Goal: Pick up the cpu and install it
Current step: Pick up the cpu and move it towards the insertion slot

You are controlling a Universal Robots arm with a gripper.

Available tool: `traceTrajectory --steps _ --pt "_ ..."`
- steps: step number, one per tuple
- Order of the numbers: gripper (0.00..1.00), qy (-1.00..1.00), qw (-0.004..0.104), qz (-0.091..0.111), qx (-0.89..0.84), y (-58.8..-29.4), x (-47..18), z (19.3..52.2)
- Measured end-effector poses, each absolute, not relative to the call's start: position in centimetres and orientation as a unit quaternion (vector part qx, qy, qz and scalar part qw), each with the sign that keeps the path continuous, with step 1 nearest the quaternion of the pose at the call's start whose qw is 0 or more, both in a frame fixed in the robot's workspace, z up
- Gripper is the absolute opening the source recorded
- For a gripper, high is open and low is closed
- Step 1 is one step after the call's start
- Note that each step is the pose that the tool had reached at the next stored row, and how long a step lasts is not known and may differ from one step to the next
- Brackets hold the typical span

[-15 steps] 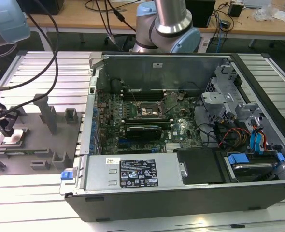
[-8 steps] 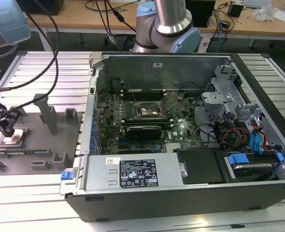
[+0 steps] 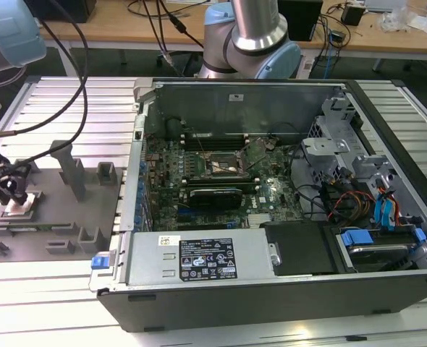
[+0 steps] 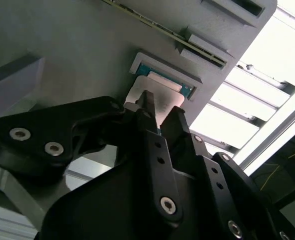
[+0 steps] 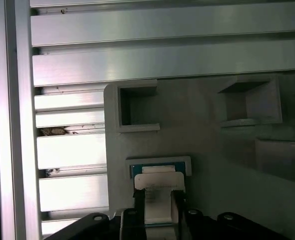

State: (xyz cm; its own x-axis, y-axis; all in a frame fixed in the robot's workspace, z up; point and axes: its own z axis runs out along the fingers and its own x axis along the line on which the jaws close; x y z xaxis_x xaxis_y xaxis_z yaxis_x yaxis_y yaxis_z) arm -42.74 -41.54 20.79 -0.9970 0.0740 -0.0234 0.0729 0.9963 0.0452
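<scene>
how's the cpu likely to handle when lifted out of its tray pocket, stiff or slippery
Probably stiff: the cpu looks like a thin flat square plate, so it should not flex. Its pale metal top looks smooth, so likely slippery and light. It sits in a snug pocket of the grey tray, so it may catch on the rim if lifted tilted.

exterior view | open computer case [image 3: 271, 300] centre-right | green motherboard [image 3: 271, 191] inside it | grey tray [image 3: 61, 210] left | slotted table [image 3: 47, 289] underneath
</scene>
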Motion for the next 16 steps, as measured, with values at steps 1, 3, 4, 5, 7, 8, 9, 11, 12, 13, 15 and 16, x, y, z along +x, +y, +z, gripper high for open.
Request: traceTrajectory --steps 1,3,4,5,7,8,9,11,12,13,15,16 --pt "0.42 0.999 0.013 0.022 0.037 -41.54 -42.74 20.79" --pt "0.48 0.999 0.013 0.022 0.037 -41.54 -42.74 20.78" --pt "0.55 0.999 0.013 0.022 0.037 -41.54 -42.74 20.78" --pt "0.55 0.999 0.013 0.022 0.037 -41.54 -42.74 20.77" --pt "0.55 0.999 0.013 0.022 0.037 -41.54 -42.74 20.77" --pt "0.55 0.999 0.013 0.022 0.037 -41.54 -42.74 20.76" --pt "0.55 0.999 0.013 0.022 0.037 -41.54 -42.73 20.76" --pt "0.55 0.999 0.013 0.022 0.037 -41.54 -42.74 20.71" --pt "0.55 0.999 0.013 0.022 0.037 -41.54 -42.73 20.67" --pt "0.55 0.999 0.013 0.022 0.037 -41.54 -42.73 20.65" --pt "0.55 0.999 0.013 0.022 0.034 -41.54 -42.57 20.56" --pt "0.55 0.999 0.013 0.022 0.033 -41.54 -42.52 20.52"
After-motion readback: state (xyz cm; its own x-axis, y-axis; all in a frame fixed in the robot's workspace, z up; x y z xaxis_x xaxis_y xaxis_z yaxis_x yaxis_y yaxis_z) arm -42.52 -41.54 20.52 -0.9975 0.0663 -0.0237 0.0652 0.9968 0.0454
